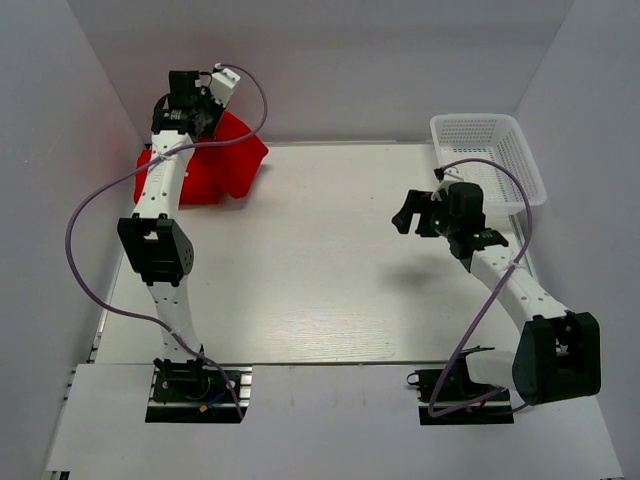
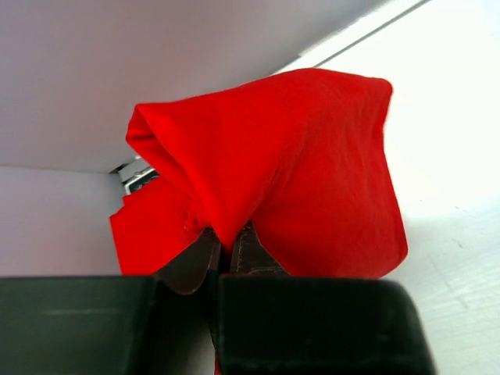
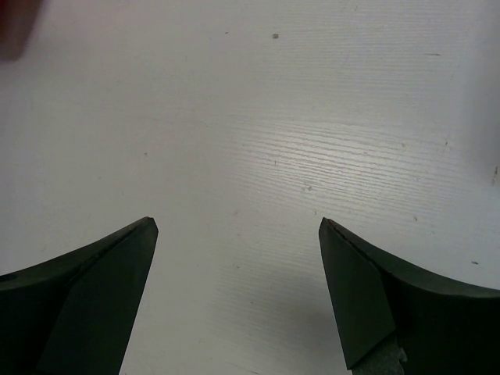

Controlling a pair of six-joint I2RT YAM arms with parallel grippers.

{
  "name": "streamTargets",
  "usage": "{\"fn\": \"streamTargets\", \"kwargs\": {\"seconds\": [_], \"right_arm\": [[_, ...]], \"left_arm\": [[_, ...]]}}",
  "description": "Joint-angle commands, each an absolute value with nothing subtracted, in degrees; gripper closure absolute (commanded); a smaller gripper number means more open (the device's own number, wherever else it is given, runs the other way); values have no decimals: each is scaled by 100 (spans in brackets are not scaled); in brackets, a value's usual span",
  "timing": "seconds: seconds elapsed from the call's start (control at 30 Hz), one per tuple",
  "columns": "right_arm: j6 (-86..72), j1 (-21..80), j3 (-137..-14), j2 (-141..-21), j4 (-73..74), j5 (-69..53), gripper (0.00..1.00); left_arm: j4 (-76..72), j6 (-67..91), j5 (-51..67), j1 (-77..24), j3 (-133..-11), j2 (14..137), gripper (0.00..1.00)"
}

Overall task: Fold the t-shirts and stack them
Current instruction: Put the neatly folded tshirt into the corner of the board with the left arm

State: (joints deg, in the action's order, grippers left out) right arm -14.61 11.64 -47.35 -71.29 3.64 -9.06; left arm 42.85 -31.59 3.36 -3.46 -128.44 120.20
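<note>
Soft red t-shirts (image 2: pixel 297 172), peaked fold

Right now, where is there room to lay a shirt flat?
The big bare patch is the middle of the table, between the red t-shirts at the far left corner and the white basket at the far right. The open right gripper hangs over its right part. The far left corner is crowded: the left gripper pinches cloth there.
</note>
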Motion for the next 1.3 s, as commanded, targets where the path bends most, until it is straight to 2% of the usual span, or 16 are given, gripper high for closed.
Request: {"fn": "streamTargets", "kwargs": {"seconds": [0.0, 0.53, 0.93, 1.27], "right_arm": [[-1503, 1178, -5027, -7207, 106, -1142, 10], [-1661, 1204, -5247, -7461, 79, -1301, 10], [-1705, 1257, -5484, -7971, 88, -1380, 10], [-1679, 1344, -5818, -8455, 193, -1415, 10]], "left_arm": [[3929, -3023, 193, -211, -13140, 11689, 100], [3708, -2865, 465, 387, -13078, 11514, 100], [3445, -2804, 536, 914, -12420, 11531, 100], [3059, -2628, -298, 1213, -12305, 12321, 100]]}}
